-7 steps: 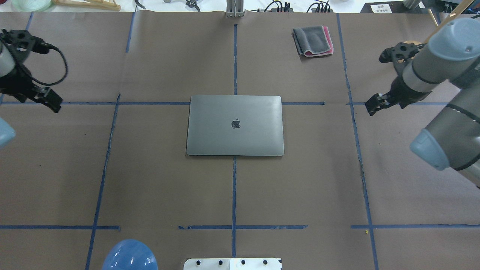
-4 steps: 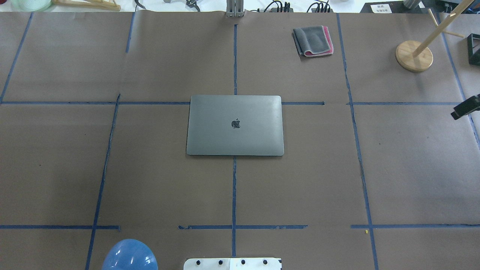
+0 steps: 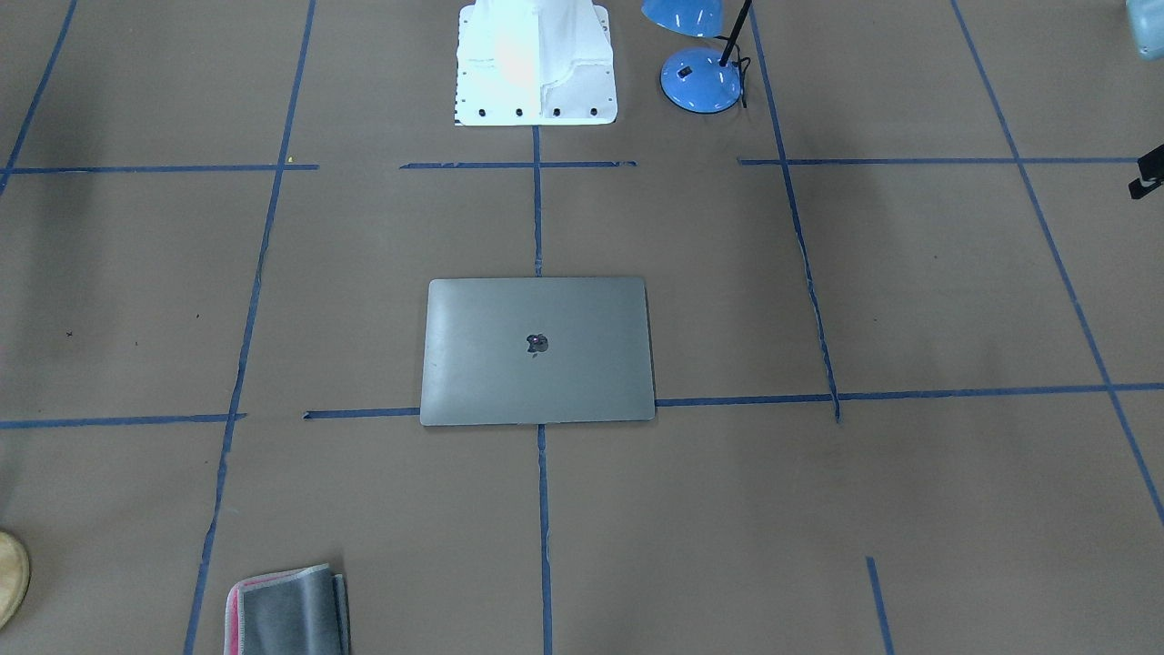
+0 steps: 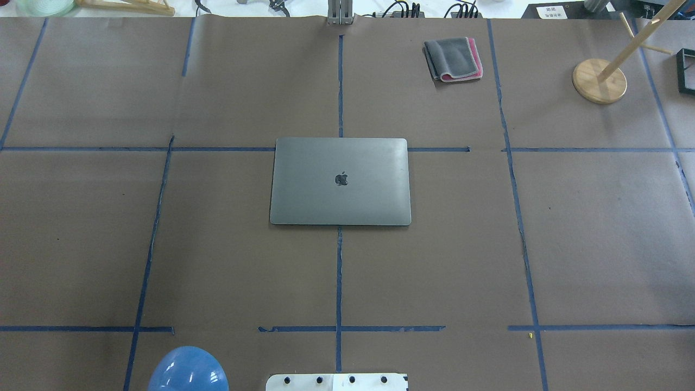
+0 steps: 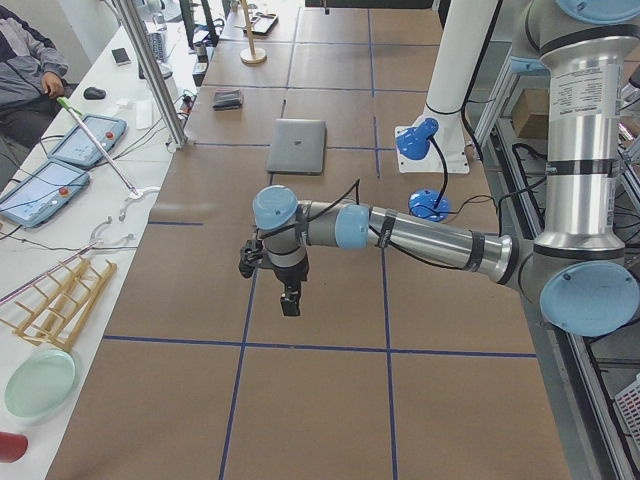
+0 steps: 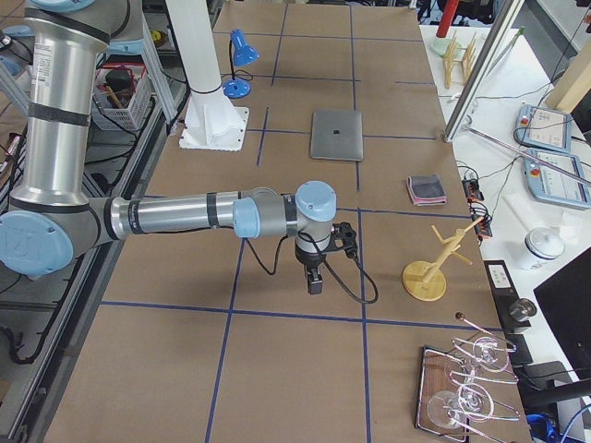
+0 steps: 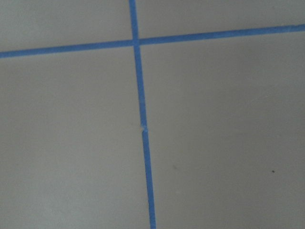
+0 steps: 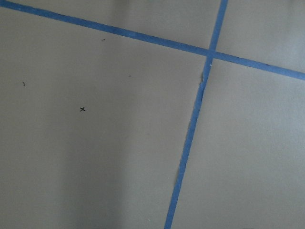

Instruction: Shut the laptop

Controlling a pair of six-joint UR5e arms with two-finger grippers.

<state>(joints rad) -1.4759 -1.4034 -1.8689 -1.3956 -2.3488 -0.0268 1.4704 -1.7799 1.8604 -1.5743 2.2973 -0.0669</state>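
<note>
The laptop (image 4: 340, 181) is showing a smooth, matt grey metal lid. Matt brown paper (image 4: 228, 260) is covering the bench (image 4: 597, 244), with blue tape (image 4: 339, 282) crossing it. The lamp shade (image 4: 187, 370) is gleaming glossy blue.

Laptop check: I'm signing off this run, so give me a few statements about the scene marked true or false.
1. The laptop lies shut, logo side up. True.
2. A claw rests on the lid. False: the left claw and the right claw both hang over bare table, well away from it.
3. The folded cloth lies on the laptop. False: it lies apart, toward the table's far edge.
4. A blue lamp stands beside the robot's white base. True.
</note>
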